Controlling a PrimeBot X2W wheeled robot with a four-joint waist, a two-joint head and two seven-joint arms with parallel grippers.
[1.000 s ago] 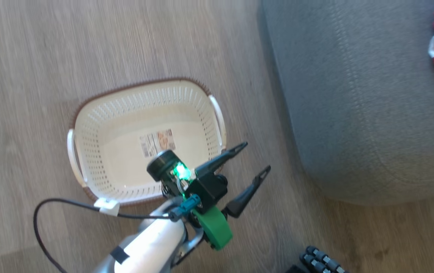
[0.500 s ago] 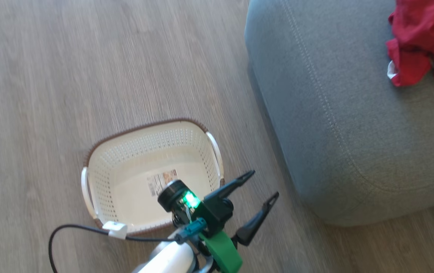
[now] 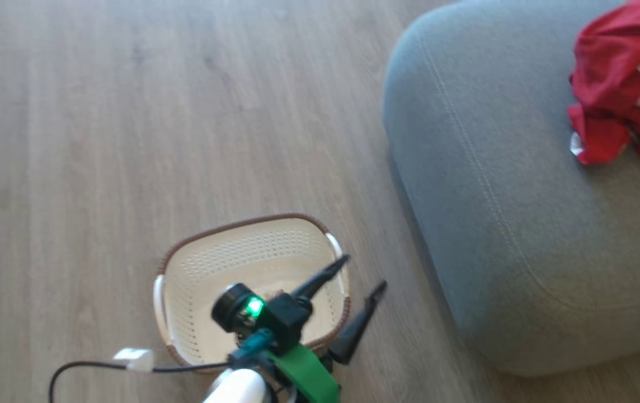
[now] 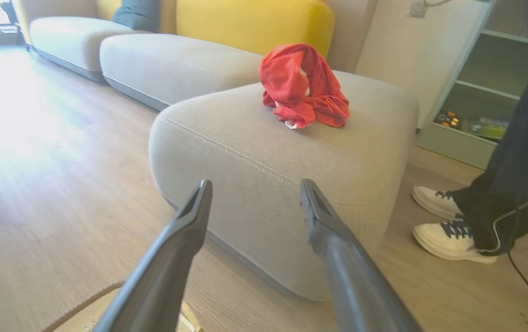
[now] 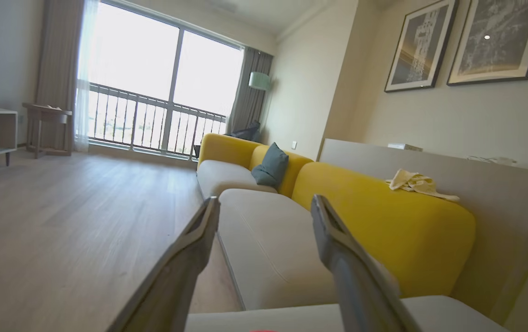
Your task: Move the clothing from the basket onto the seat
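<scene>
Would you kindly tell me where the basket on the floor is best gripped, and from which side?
Probably the white handle on the side of the basket nearest the seat, from above. The basket stands open upward on the floor, the handle is a thin band at its top edge, and the open left gripper hovers near it.

Wood floor (image 3: 130, 112), yellow sofa (image 5: 384, 221), bright window (image 5: 130, 60)

A home living room is shown; a long sofa (image 5: 268, 244) with grey seats and yellow backrests is set along one wall; two framed pictures (image 5: 418, 46) are hung above it; a tall window (image 5: 153, 83) with a balcony railing is flanked by curtains (image 5: 58, 69); a shaded lamp (image 5: 258, 80) is seen beside it; pale wood flooring (image 3: 130, 140) is laid throughout.
</scene>
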